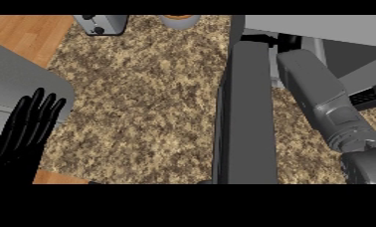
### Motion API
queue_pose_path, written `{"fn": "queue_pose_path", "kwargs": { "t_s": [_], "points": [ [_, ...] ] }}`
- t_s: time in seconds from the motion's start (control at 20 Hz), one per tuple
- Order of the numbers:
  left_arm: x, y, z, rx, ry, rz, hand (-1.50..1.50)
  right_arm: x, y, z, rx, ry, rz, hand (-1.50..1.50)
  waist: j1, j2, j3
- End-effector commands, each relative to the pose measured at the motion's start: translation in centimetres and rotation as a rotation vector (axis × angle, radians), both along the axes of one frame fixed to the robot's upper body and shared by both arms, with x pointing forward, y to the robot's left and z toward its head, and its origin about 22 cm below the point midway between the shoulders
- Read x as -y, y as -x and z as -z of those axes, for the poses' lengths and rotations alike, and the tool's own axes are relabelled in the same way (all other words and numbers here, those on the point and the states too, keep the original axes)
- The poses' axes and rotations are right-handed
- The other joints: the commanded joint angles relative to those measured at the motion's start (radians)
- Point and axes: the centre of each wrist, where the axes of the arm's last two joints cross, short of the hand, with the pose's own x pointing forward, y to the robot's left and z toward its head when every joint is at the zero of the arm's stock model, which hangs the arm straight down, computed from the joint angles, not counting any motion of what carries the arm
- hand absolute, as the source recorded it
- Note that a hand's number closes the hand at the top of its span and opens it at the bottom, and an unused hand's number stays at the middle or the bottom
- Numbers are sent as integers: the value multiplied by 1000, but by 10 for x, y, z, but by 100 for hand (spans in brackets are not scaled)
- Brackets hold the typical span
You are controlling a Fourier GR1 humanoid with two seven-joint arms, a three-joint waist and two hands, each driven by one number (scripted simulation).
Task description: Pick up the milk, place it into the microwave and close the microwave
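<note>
The left hand (pixel 28 126) shows at the lower left edge of the head view, its black fingers straight and close together, pointing up and holding nothing; it rests over the rounded corner of a grey object (pixel 29 84) that meets the speckled brown counter (pixel 140 96). The right forearm (pixel 320 99) comes in from the lower right and slants up toward the microwave (pixel 308 24) at the top right. The right hand can hardly be seen, so its fingers cannot be told. The microwave's dark door (pixel 248 116) stands open, seen edge-on as a tall dark slab between the counter and the forearm. The milk does not show anywhere; whether it is behind the door or the arm cannot be told. At the top edge stand a grey toaster (pixel 101 23) and, beside it, part of a round pale container (pixel 179 21). Bare wood (pixel 29 34) shows at the upper left.
</note>
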Motion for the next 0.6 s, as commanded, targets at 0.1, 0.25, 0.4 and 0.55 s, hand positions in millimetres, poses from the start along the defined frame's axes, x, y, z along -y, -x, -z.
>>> {"fn": "queue_pose_path", "kwargs": {
  "t_s": [0.1, 0.25, 0.4, 0.55],
  "points": [
    [7, 0, 0, -9, -16, 9, -150, 7, 5, 10, -40, -51, -22, -150, -12, -8, -1],
    [17, -2, 4, -6, 5, 31, -150, 14, 8, 17, -45, -35, -17, -150, -15, -6, -1],
    [13, -3, -3, 11, -8, 2, -150, 31, 10, 17, -34, -38, -19, -150, -29, -12, 0],
    [18, 1, 2, -13, -6, 28, -150, 25, 13, 25, -30, -38, -22, -150, -28, -17, -1]
  ]
}}
